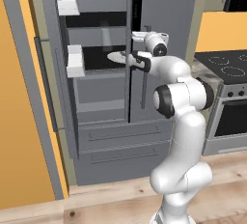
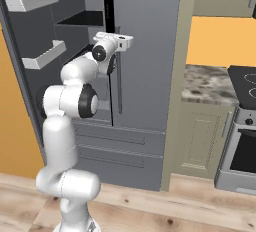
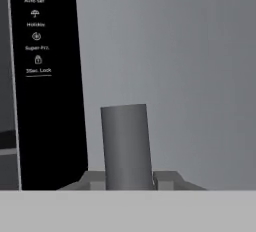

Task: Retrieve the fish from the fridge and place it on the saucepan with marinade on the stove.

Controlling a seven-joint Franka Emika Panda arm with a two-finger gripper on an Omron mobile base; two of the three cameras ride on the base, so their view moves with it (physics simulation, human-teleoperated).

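step: opening the right fridge door | gripper: fingers clamped on the door handle, to pull it open | left door: already swung open | fish: cannot tell, only white plate visible on the shelf left of the handle

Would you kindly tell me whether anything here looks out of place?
Nothing spilled or damaged. The tall grey fridge has its left door open; the hand is shut on the closed right door's grey bar handle.
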